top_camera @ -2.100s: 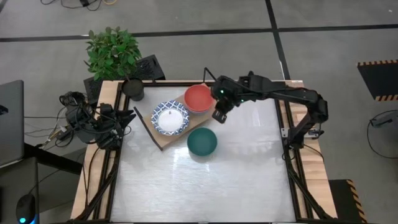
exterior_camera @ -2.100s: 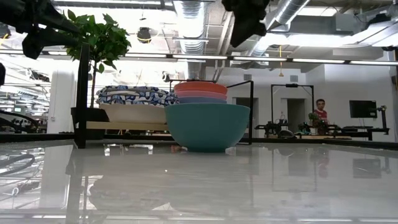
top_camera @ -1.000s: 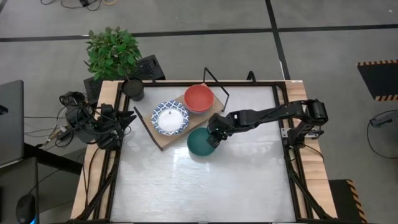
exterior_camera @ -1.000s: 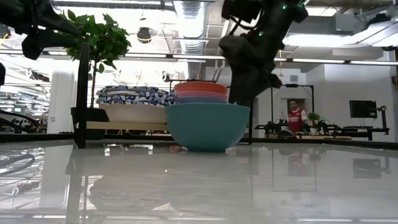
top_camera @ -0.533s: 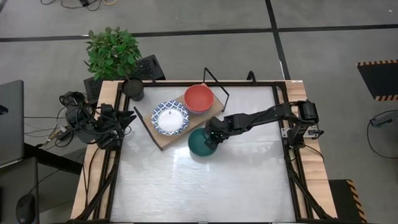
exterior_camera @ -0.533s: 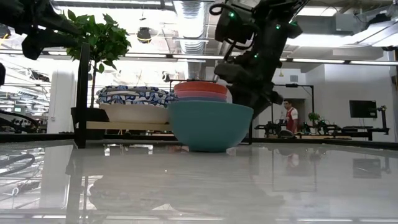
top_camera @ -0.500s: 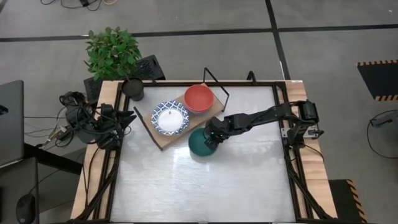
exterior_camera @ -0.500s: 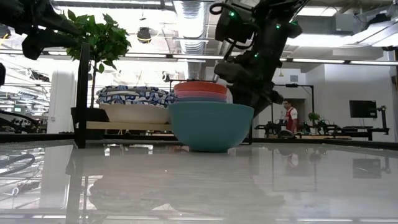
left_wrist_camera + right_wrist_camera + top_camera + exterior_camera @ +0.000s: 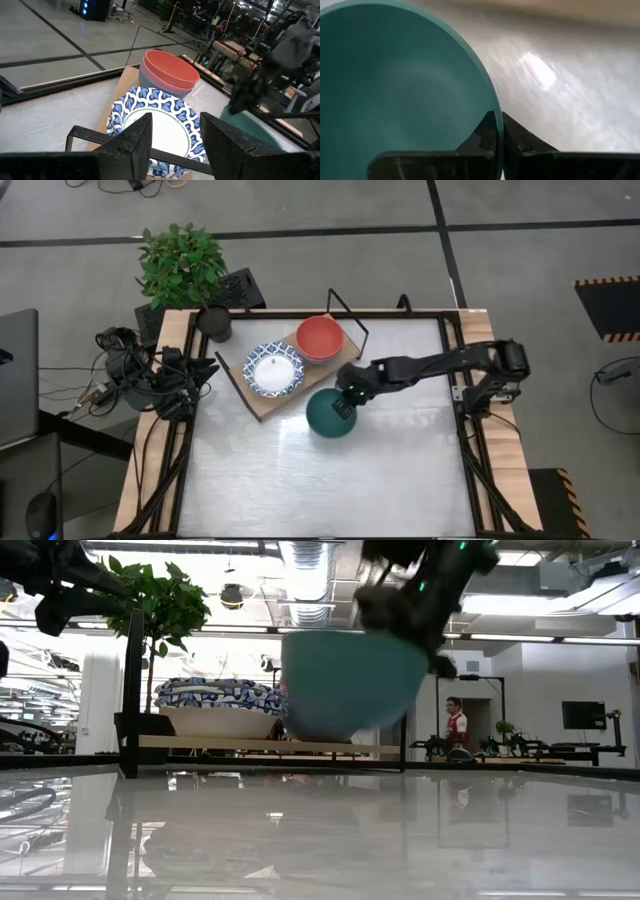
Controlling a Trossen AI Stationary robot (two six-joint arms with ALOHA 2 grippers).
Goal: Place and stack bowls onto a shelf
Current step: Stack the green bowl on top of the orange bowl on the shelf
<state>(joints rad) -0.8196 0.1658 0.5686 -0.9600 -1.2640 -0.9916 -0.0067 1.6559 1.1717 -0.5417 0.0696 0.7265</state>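
Lifted since half a second ago, the smooth round teal bowl (image 9: 350,682) now hangs clear of the glossy table (image 9: 400,470), just beside the light-wood shelf (image 9: 262,403). Right gripper (image 9: 499,131) pinches its thin rim. Left gripper (image 9: 172,131), spread, waits beyond the shelf's blue-patterned bowl (image 9: 274,370) and red bowl (image 9: 320,337).

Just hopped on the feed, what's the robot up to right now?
The right gripper is pinched on the rim of the teal bowl and holds it clear of the tabletop, in front of the shelf. On the shelf sit a blue-patterned bowl and, beside it, a red bowl stacked on a bluish one. The left gripper waits open at the table's left edge, facing the shelf.
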